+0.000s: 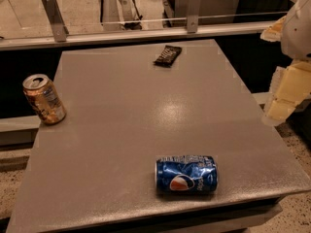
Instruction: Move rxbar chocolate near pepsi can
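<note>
The rxbar chocolate (168, 55), a small flat bar in a dark wrapper with pale print, lies at the far side of the grey table (146, 115), near its back edge. The pepsi can (186, 174), dented and blue with the round logo facing me, lies on its side near the table's front edge. My gripper (286, 93) is at the right edge of the view, beyond the table's right side and away from both things. Nothing shows in it.
A gold can (43, 99) stands upright at the table's left edge. A glass railing with metal posts (53, 16) runs behind the table. Speckled floor shows at the lower corners.
</note>
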### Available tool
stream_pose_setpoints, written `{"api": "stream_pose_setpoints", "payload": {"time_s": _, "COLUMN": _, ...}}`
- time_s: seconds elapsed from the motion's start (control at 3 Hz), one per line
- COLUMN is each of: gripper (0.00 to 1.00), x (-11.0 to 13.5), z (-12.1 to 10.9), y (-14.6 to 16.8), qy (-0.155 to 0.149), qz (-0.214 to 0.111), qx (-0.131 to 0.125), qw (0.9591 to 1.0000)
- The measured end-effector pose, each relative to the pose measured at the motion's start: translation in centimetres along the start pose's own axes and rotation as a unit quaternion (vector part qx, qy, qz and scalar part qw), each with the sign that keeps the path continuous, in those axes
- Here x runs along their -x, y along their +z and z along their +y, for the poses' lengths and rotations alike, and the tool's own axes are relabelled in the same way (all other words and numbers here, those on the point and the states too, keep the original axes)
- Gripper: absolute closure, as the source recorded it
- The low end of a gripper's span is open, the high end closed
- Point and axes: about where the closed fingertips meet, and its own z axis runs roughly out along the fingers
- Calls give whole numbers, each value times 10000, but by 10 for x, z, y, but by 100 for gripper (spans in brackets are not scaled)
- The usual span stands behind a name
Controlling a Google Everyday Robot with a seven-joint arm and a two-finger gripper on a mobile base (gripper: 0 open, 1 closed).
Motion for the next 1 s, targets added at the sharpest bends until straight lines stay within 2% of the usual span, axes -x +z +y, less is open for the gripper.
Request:
{"api": "stream_pose_setpoints", "payload": {"time_s": 0.33, "gripper": 0, "x": 0, "z": 0, "y": 0, "qy": 0, "qz": 0, "qx": -1, "qw": 10000}}
{"api": "stream_pose_setpoints", "payload": {"time_s": 0.67, "gripper": 0, "x": 9, "z": -15, "y": 12, "qy": -81, "qz": -226, "qx": -58, "qw": 9997}}
{"api": "stream_pose_setpoints", "payload": {"time_s": 1.0, "gripper": 0, "x": 45, "z": -63, "y": 49, "qy": -159, "qz": -725, "qx": -185, "qw": 9971}}
